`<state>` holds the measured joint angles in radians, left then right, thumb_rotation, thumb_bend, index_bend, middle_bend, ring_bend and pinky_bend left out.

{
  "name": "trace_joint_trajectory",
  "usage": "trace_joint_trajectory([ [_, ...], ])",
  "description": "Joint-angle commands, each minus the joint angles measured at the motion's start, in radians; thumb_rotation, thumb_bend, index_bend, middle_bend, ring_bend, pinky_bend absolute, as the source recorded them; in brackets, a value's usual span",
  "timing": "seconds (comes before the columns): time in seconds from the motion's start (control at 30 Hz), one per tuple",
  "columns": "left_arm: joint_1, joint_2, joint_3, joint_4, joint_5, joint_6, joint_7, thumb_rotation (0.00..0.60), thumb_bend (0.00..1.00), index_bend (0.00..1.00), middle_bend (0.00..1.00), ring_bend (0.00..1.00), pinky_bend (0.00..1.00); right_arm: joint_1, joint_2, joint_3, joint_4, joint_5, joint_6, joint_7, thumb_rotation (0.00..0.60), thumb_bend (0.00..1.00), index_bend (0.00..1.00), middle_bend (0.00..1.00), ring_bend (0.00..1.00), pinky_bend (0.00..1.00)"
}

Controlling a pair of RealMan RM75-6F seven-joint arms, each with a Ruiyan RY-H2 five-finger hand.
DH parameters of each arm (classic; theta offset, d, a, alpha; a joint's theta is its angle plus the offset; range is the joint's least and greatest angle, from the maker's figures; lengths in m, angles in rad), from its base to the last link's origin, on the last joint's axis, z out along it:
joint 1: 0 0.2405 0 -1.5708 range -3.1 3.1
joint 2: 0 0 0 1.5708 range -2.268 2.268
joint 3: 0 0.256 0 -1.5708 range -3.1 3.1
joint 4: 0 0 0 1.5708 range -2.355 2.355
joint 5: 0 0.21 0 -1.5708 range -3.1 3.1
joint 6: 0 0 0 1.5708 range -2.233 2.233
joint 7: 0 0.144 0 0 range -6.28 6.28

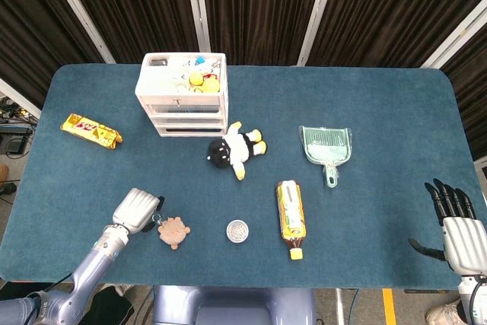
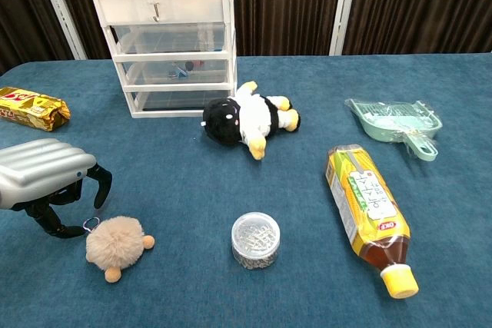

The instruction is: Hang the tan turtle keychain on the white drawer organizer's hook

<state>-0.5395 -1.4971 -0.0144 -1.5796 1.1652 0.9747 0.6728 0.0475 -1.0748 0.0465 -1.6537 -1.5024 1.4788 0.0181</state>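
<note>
1 organizer (image 2: pixel 173 44), 2 plush toys (image 2: pixel 247 119), 1 bottle (image 2: pixel 367 209), maybe 1 snack (image 2: pixel 31 107).

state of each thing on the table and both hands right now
tan turtle keychain: on the table, not hung
left hand: fingers curled over the keychain's ring
right hand: open, idle
white drawer organizer: drawers shut, hook bare
tea bottle: lying down, capped
penguin plush: lying down

Left hand (image 2: pixel 46 182) low, fingers (image 2: pixel 98 182) curled downward; right hand (image 1: pixel 459 227) spread, idle.
</note>
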Motion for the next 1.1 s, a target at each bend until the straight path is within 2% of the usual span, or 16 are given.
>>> trace_joint_trajectory([
  [0.03,-0.002,-0.003,0.002,0.004,-0.005,0.001,-0.001,0.600,0.24,0.49,0.99,0.89,0.75,0.000,0.000,0.000,0.000,0.000,-0.001,0.001,0.600,0.00,0.00,0.00,0.00,0.00],
  [0.67,-0.028,-0.042,0.008,0.045,-0.059,-0.008,0.007,0.600,0.24,0.49,0.99,0.89,0.75,0.000,0.002,0.002,-0.004,0.005,-0.001,0.002,0.600,0.00,0.00,0.00,0.00,0.00],
  [0.9,-0.034,-0.048,0.011,0.045,-0.070,-0.007,0.012,0.600,0.23,0.45,0.99,0.89,0.75,0.000,0.002,0.002,-0.004,0.005,-0.003,0.003,0.600,0.00,0.00,0.00,0.00,0.00],
  [1.1,-0.042,-0.053,0.009,0.045,-0.082,-0.006,0.017,0.600,0.24,0.52,0.99,0.89,0.75,0.000,0.003,0.002,-0.004,0.006,-0.003,0.004,0.600,0.00,0.00,0.00,0.00,0.00],
])
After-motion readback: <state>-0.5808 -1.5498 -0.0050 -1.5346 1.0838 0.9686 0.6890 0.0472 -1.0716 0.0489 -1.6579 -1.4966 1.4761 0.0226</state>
